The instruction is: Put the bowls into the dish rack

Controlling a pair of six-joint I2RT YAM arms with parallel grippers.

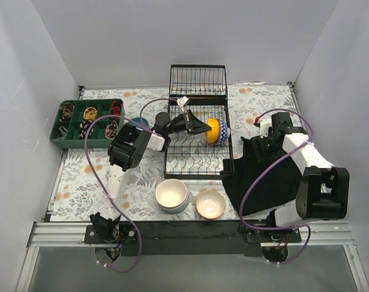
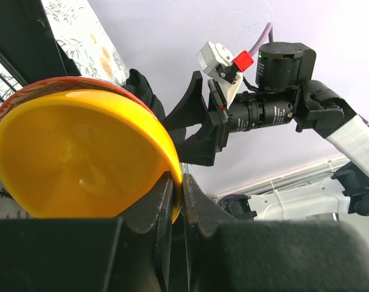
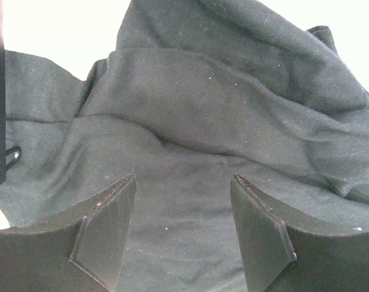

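Observation:
The black wire dish rack [image 1: 196, 159] stands mid-table with its upright basket [image 1: 198, 81] at the far end. My left gripper [image 1: 204, 128] reaches over the rack and is shut on the rim of an orange-yellow bowl [image 1: 213, 129], held on edge. In the left wrist view the jaws [image 2: 178, 190] pinch that bowl's rim [image 2: 81, 164]. A blue-striped bowl [image 1: 224, 134] stands on edge in the rack right behind it. Cream-white stacked bowls [image 1: 172, 194] and a tan bowl [image 1: 210, 204] sit in front of the rack. A blue bowl [image 1: 139, 123] lies behind the left arm. My right gripper [image 1: 261, 143] is open and empty over black cloth [image 3: 190, 121].
A green compartment tray [image 1: 59, 125] with small items stands at the far left. A crumpled black cloth [image 1: 263, 179] covers the table right of the rack. White walls close in three sides. The right arm's wrist [image 2: 276, 103] shows in the left wrist view.

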